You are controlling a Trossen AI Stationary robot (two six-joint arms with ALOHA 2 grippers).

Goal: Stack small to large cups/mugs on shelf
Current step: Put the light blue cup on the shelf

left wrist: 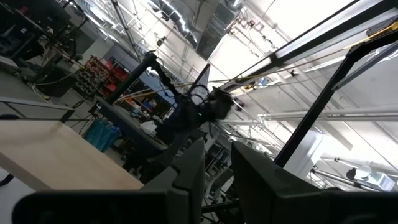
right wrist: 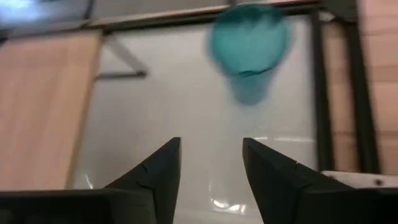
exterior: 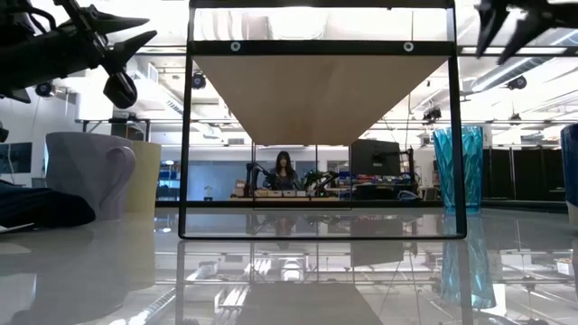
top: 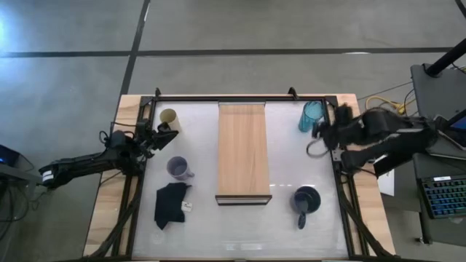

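The wooden shelf stands mid-table on a black frame. The cream cup stands near the far-left corner, with the lavender mug nearer, both left of the shelf. The teal tumbler stands upright to the far right, and the dark blue mug to the near right. My left gripper hovers open just beside the cream cup, raised off the table. My right gripper hangs open in the air just near of the tumbler, touching nothing.
A black cloth lies near the table's left edge, in front of the lavender mug. A black rail frames the white tabletop. Bare tabletop lies between the shelf and the cups on both sides. A person sits far off in the room.
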